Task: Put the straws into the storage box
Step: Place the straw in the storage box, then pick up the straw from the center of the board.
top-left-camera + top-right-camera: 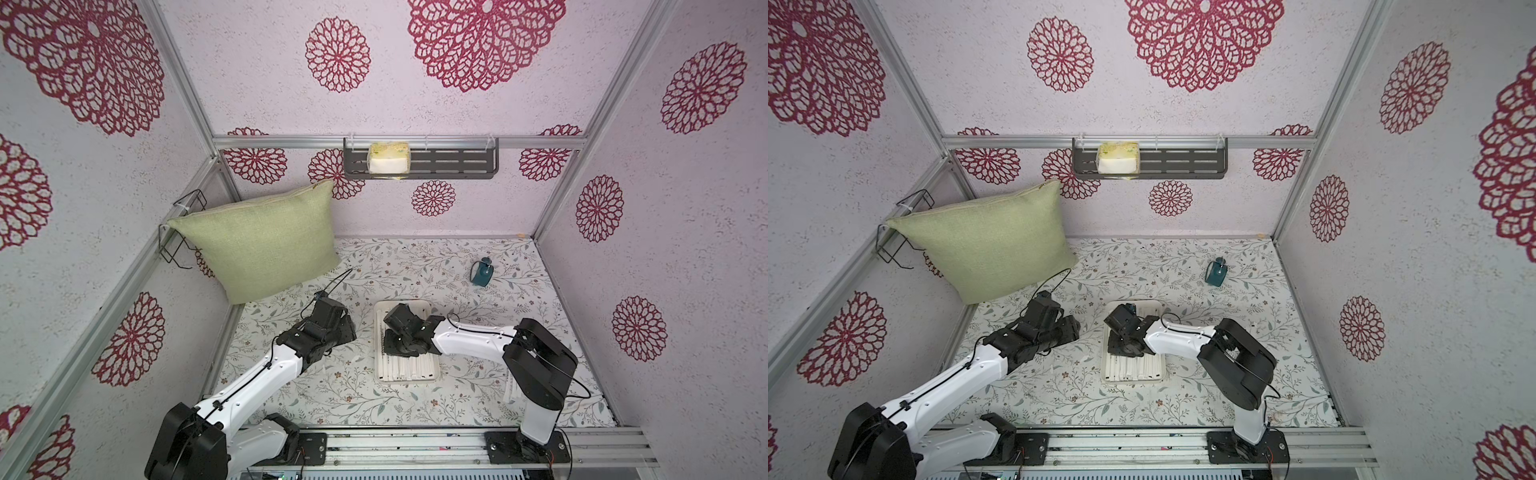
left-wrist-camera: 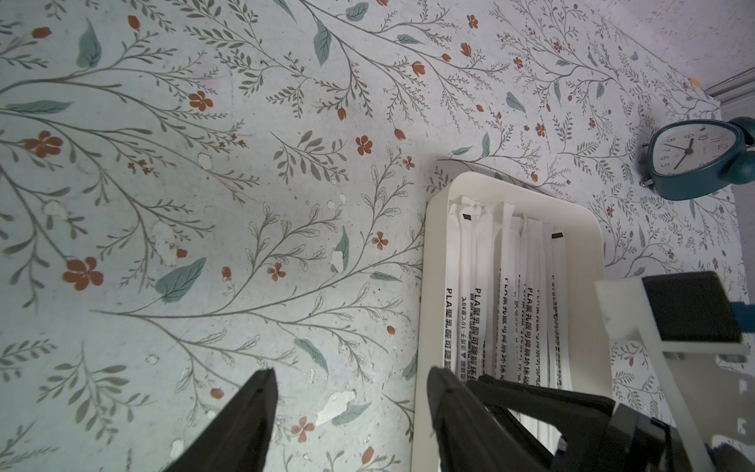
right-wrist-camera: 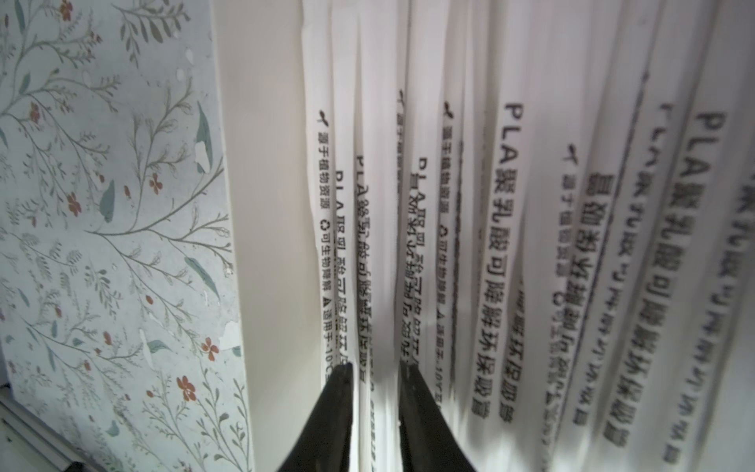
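**One box, two claws, a layer of straws**

I'm placing everything against the storage box [image 1: 422,306].

There is one floral table [image 1: 415,266], and the box lies flat near its middle. One green cushion [image 1: 262,241] leans beyond the box to the left. I have two arms. The left arm [image 1: 257,374] stops just left of the box, and the right arm [image 1: 469,338] reaches in over it from the right. One dark slotted shelf [image 1: 457,164] hangs on the wall far beyond the box and carries one pale pack [image 1: 388,160]. One teal alarm clock [image 2: 690,159] stands beyond the box to the right.

The box is a single shallow white tray with rounded corners and a low rim.

The straws [image 3: 502,204] lie inside it lengthwise, side by side and overlapping. I count at least ten, but the overlap hides the exact number. Each has a white paper wrapper with black print reading "PLA", and a few show a small dark tip.

A few white strips [image 1: 512,386] show right of the box, half hidden behind the right arm.

The left claw [image 2: 353,372] stands wide and empty beside the box's left wall. The right claw [image 3: 376,367] is down among the straws with its jaws a narrow gap apart. Wrappers lie in that gap, and I cannot tell whether they are pinched.
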Controlling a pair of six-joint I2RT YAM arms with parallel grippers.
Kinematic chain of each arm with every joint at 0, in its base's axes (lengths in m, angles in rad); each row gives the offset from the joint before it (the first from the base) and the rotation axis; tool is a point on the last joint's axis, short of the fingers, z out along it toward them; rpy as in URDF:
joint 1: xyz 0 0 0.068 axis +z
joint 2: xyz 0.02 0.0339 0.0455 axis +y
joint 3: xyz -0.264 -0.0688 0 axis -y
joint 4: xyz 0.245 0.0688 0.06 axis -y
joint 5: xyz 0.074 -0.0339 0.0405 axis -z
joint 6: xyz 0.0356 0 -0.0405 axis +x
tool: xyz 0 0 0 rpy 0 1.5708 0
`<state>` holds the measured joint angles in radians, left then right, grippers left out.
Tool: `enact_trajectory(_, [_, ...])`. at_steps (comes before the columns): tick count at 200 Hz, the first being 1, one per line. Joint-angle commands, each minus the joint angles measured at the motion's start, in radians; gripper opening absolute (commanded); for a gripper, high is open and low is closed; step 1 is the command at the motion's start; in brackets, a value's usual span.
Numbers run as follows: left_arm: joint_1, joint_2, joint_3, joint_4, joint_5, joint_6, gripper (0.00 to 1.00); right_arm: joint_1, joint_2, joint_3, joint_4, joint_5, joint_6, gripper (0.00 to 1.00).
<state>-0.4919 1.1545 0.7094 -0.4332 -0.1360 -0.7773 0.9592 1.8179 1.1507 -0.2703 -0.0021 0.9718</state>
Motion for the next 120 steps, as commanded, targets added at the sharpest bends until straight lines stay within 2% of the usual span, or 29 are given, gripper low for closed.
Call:
enact_trajectory(1, [0.006, -0.023, 0.004, 0.003, 0.002, 0.004, 0.66, -0.004, -0.056, 0.05, -0.063, 0.029, -0.007, 0.31])
enact_trajectory(28, [0.001, -0.019, 0.044, -0.018, -0.01, 0.031, 0.66, -0.042, -0.156, 0.032, -0.144, 0.071, -0.02, 0.33])
enact_trajectory(47, [-0.022, -0.004, 0.084, -0.012, -0.012, 0.065, 0.65, -0.121, -0.272, -0.064, -0.192, 0.103, -0.031, 0.33])
enact_trajectory(79, [-0.16, 0.104, 0.174, 0.025, -0.011, 0.111, 0.66, -0.312, -0.505, -0.259, -0.304, 0.144, -0.073, 0.33])
enact_trajectory(97, [-0.264, 0.198, 0.228, 0.056, -0.02, 0.124, 0.66, -0.419, -0.597, -0.325, -0.392, 0.153, -0.12, 0.33])
enact_trajectory(120, [-0.335, 0.307, 0.292, 0.089, -0.008, 0.13, 0.66, -0.542, -0.692, -0.413, -0.436, 0.17, -0.167, 0.37])
